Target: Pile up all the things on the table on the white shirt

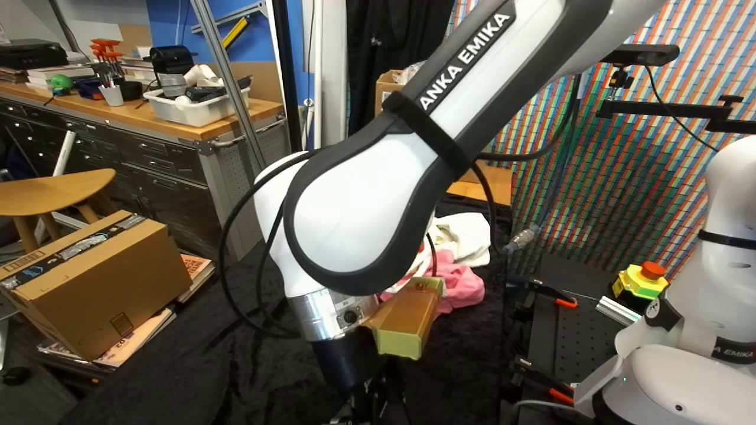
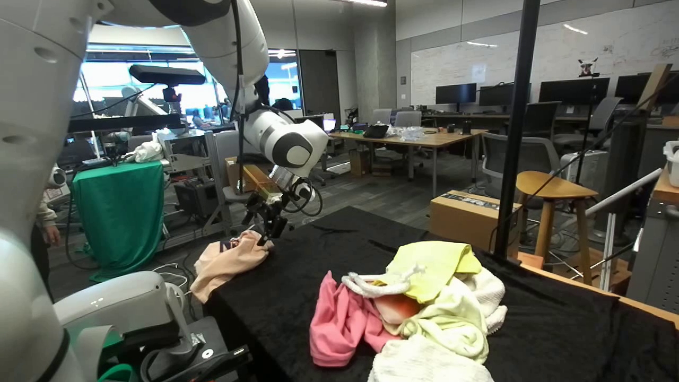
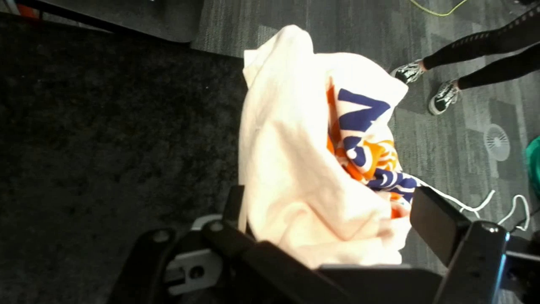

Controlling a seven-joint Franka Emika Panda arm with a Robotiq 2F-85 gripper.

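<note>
Nearest, the white robot arm (image 2: 32, 106) rises just left of the black table (image 2: 302, 276). On that table's left edge, partly hanging over it, lies a peach-white printed garment (image 2: 231, 262), in my judgement the piece left to pile. It should handle as light, limp cloth, neither slippery nor fragile; a raised fold on the part that the table bears looks the best hold, since a pinch too far out could let it slide off. Just above the table's left edge hangs the gripper (image 3: 329, 202), its fingers spread wide with nothing clamped; in the wrist view the garment shows between them, though I cannot tell whether a tip touches it. Well right of that edge sit the pink cloth (image 2: 339, 329), white rope (image 2: 374, 290), red-orange object (image 2: 400, 306) and yellow-green cloth (image 2: 432, 265), heaped on what I take for the white shirt (image 2: 429, 363).
</note>
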